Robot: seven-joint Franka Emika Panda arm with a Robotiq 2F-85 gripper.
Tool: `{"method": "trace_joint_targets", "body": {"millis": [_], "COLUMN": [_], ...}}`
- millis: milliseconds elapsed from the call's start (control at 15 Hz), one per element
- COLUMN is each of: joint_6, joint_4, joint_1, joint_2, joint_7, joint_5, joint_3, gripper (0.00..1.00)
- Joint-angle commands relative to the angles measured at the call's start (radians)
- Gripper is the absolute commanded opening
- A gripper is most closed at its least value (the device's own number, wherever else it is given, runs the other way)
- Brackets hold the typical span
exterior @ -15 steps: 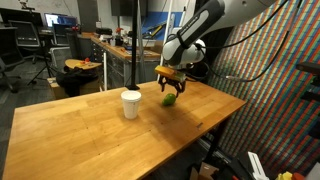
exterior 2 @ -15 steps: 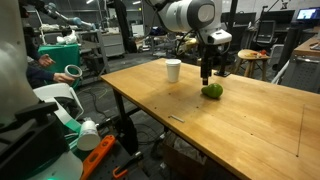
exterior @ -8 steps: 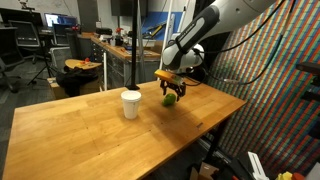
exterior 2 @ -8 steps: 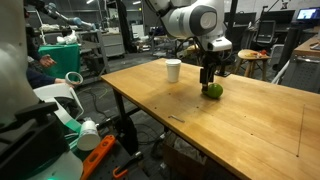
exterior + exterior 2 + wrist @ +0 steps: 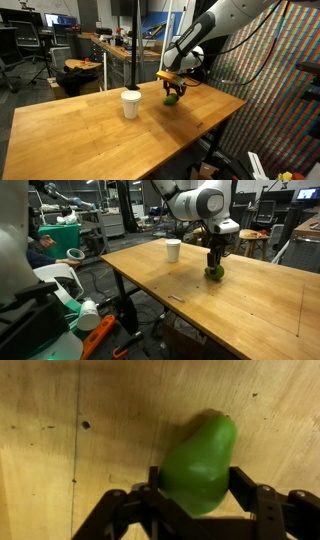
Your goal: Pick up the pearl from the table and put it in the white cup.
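Observation:
The pearl (image 5: 171,98) (image 5: 213,273) is a small green pear lying on the wooden table (image 5: 90,140) (image 5: 230,310), toward its far side. My gripper (image 5: 171,92) (image 5: 213,268) stands straight down over it. In the wrist view the pearl (image 5: 200,460) fills the space between the black fingers (image 5: 243,480), which stand on both its sides; my gripper (image 5: 197,480) is closing on it. The pearl still rests on the wood. The white cup (image 5: 131,104) (image 5: 173,250) stands upright on the table a short way from the pearl, apart from the gripper.
A black pole (image 5: 137,45) rises behind the cup. A stool with orange items (image 5: 80,68) stands beyond the table. A patterned screen (image 5: 285,90) lines one side. White machine parts (image 5: 60,285) sit by the table's edge.
The gripper has come down over the pearl, and its jaws have gone from open to closing on it. The cup has not moved.

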State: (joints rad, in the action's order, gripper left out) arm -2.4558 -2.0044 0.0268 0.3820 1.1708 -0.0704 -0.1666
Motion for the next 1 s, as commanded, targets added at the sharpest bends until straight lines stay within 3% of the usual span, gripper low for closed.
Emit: {"method": "trace_joint_targets", "body": {"millis": [0, 400, 933], "joint_6": [-0.04, -0.109, -0.139], "joint_4": [0.03, -0.061, -0.193], "joint_1": [-0.021, -0.071, -0.092], "joint_2": [0.005, -0.121, -0.36], "joint_7": [-0.023, -0.028, -0.142], "joint_5": [-0.055, -0.23, -0.381], "joint_3": [-0.029, -0.05, 0.037], "gripper": [0.46, 0.46, 0.46]}}
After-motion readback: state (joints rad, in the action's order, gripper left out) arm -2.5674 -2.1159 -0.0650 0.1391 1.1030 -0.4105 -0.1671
